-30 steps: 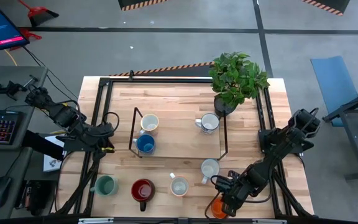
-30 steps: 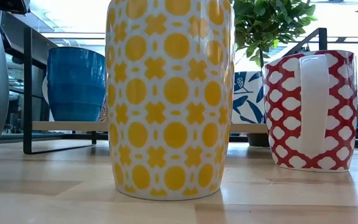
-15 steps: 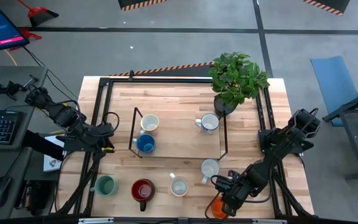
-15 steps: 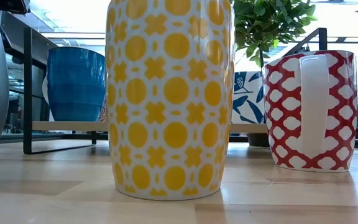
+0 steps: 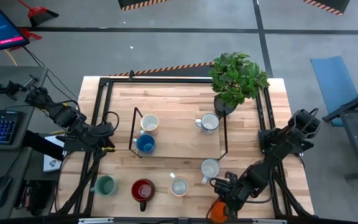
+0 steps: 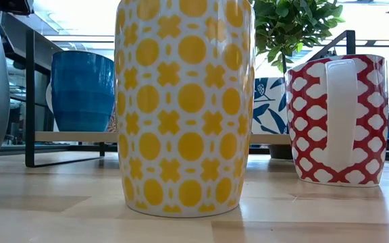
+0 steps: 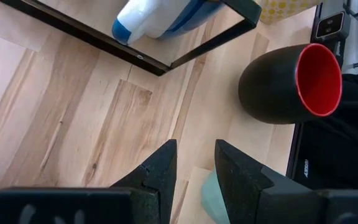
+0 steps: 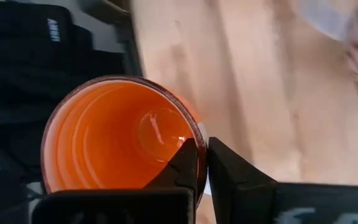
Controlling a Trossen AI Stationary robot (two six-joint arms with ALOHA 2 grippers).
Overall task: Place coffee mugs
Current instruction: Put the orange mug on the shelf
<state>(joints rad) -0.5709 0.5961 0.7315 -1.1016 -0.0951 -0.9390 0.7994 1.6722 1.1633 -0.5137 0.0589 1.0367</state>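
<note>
High view, right hand (image 5: 221,200) barely shifted, gripping orange mug (image 5: 217,211)

The middle of the wooden table (image 5: 179,109), inside the black wire frame (image 5: 134,130), lies bare between the cream mug (image 5: 149,122) and blue mug (image 5: 145,144) on one side and the white mug (image 5: 209,122) on the other. The potted plant (image 5: 236,78) overhangs the far right corner. Along the near edge a row crowds the way: teal mug (image 5: 106,185), red-lined mug (image 5: 143,190), small white mug (image 5: 179,185), another white mug (image 5: 209,168). The right arm's wrist (image 5: 250,180) blocks the near right corner.
</note>
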